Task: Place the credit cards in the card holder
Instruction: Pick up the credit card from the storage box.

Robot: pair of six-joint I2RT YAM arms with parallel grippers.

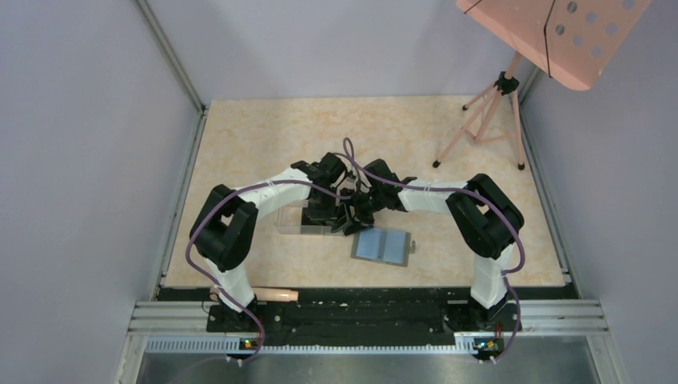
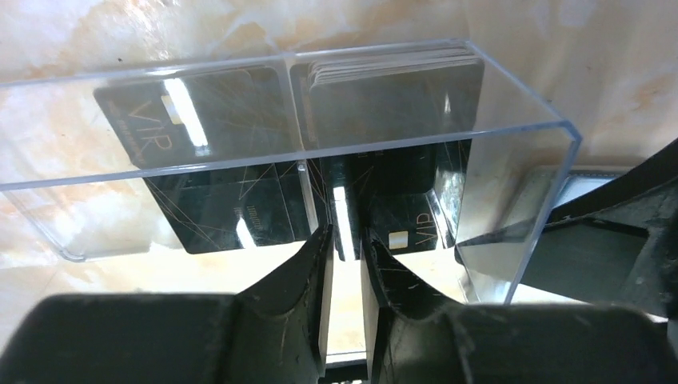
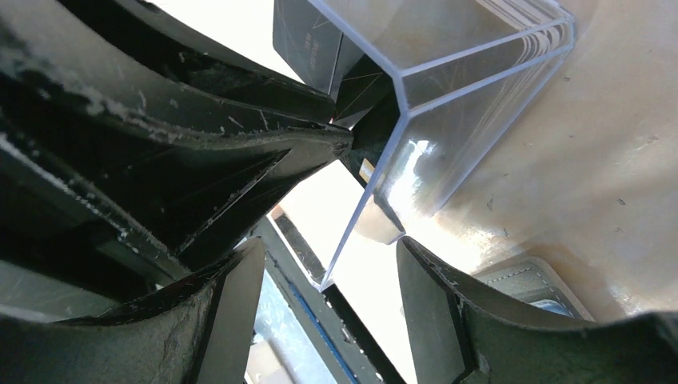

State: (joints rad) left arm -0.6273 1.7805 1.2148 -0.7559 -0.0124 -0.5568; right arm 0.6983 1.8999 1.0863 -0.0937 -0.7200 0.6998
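- Box (image 1: 289, 220) at the middle of the table (image 1: 264, 136), cards (image 2: 392, 92) inside it.
- Wallet (image 1: 382, 246) on the table just right of the box, toward the near edge.
- Tripod (image 1: 488, 120) at the far right.

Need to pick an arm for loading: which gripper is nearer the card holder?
Right. The right gripper is at the end of the clear box beside the open card holder; the left gripper is farther left, over its middle.
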